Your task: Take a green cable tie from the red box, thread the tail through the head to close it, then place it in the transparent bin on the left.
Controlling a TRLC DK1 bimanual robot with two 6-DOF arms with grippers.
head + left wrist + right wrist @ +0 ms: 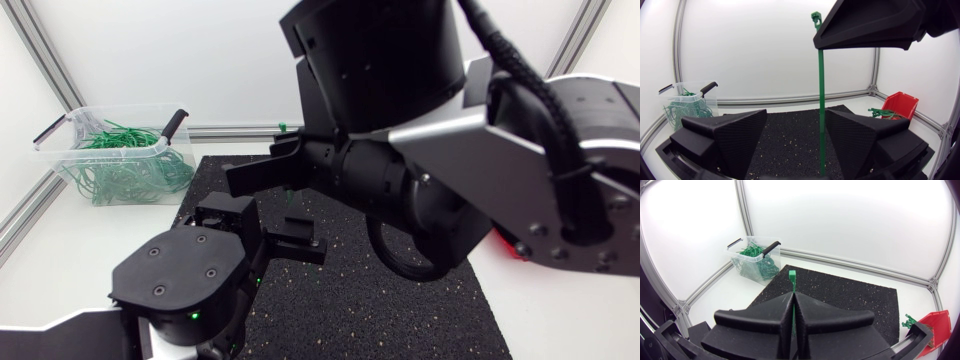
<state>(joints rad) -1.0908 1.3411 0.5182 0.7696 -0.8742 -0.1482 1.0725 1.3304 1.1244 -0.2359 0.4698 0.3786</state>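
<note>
The white table (pixel 560 320) is carrying a black speckled mat (pixel 400 310), and every position below is referred to that mat. The right arm (pixel 520 150) is entering from the mat's right side and filling the space above its far half. The left arm (pixel 180 280) is sitting at the mat's near left corner. The transparent bin (pixel 120 107) is standing off the mat, beyond its far left corner, and is holding a tangle of green loops (pixel 130 170); two black handles are resting on its rim. The red box (pixel 901 104) is sitting off the mat's right edge with a bundle of green ties (pixel 881 114) sticking out of it; in the head view the right arm is hiding most of this box. The right gripper (pixel 792 300) is hanging above the mat's left half with its fingers pressed together on a single green cable tie (pixel 821 100), whose head is poking out just past the fingertips. The tie is hanging upright over the mat, head uppermost. The left gripper (pixel 796 117) is sitting lower over the mat, fingers spread wide, and the tail is running down through that gap, just beside one finger. Whether the tail is touching that finger cannot be told.
</note>
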